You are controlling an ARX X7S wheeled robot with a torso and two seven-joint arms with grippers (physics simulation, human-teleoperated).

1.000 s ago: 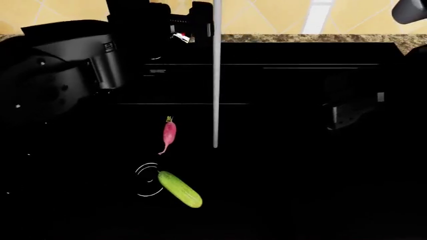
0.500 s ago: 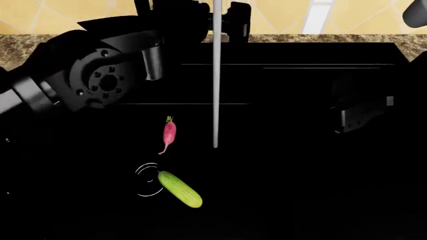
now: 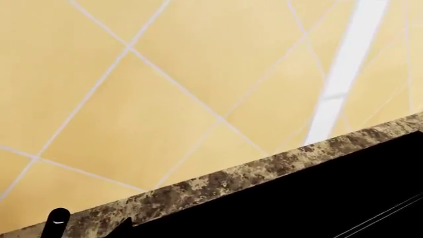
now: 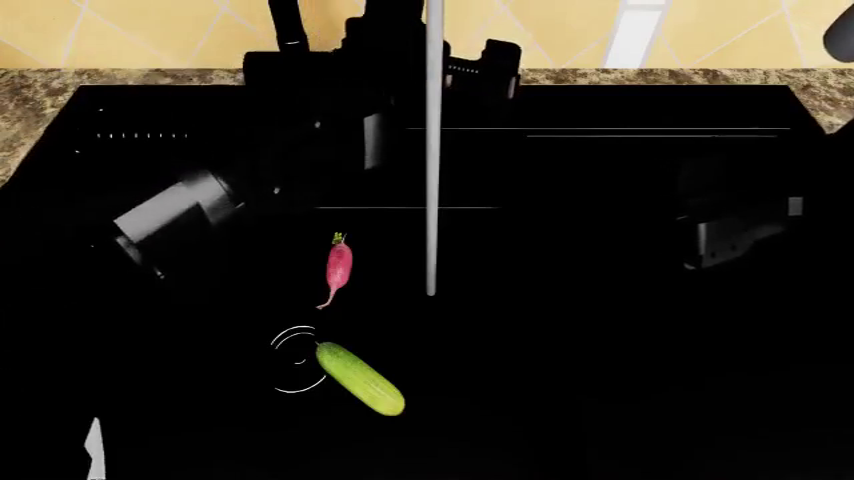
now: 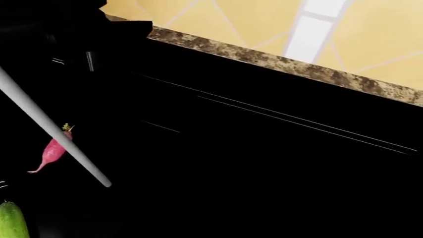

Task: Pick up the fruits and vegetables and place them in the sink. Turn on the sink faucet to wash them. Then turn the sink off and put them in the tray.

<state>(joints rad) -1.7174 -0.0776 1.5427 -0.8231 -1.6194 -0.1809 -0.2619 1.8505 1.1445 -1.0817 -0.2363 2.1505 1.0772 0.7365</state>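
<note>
Two produce items lie in the sink (image 4: 641, 330), head view: the radish (image 4: 338, 265) near the basin's middle, the cucumber (image 4: 359, 378) just beyond its root tail toward the front edge, apart from it. The faucet's water stream runs down into the basin, ending beside the radish. The left gripper (image 4: 400, 60) sits at the rear edge by the faucet base; its jaw state cannot be told. The right gripper (image 4: 727, 235) hangs over the basin's right side, state likewise indiscernible.

Left wrist view: granite counter (image 3: 218, 181), yellow tiled wall (image 3: 165, 74), black sink edge and a dark gripper tip.

Right wrist view: radish (image 5: 53, 150), cucumber end (image 5: 12, 220), water stream.
</note>
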